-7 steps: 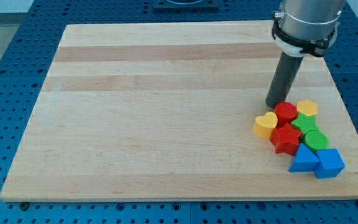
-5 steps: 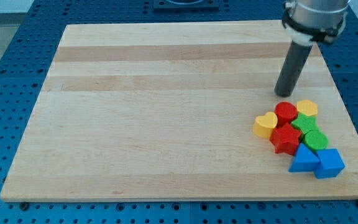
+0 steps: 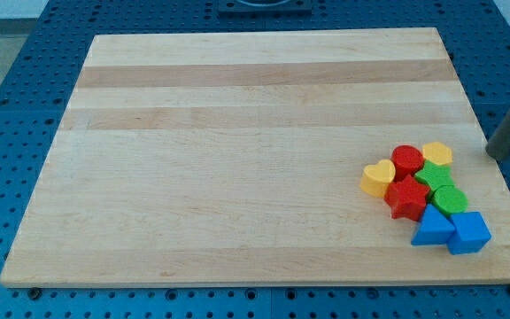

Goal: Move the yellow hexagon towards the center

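You have not moved the yellow hexagon (image 3: 437, 153): it sits in the cluster, right of the red cylinder (image 3: 406, 160). My tip (image 3: 498, 156) stands right of it, apart; no end effector to open or close.

No text, label, brand, number or sign can be read anywhere: the wooden board (image 3: 237, 151), the blue perforated table (image 3: 7, 106) under it, the coloured blocks and the dark rod at the view's right edge all carry no lettering or markings.
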You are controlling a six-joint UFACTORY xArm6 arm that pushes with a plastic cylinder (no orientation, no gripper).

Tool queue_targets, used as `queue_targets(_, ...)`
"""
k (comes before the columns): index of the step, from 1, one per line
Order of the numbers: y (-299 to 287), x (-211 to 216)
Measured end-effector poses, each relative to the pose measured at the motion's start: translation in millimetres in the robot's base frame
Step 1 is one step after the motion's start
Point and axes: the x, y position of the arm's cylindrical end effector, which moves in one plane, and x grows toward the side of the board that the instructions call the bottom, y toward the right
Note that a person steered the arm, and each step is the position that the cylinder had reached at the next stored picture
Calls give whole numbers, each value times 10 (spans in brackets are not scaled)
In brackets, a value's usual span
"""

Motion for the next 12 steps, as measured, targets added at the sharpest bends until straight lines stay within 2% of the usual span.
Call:
queue_targets(1, -47, 163)
queue_targets(2, -373, 224)
queue_targets(3, -745, 225)
queue_targets(5, -1043, 180)
queue_targets(9, -1038, -405)
queue_targets(12, -1550, -956)
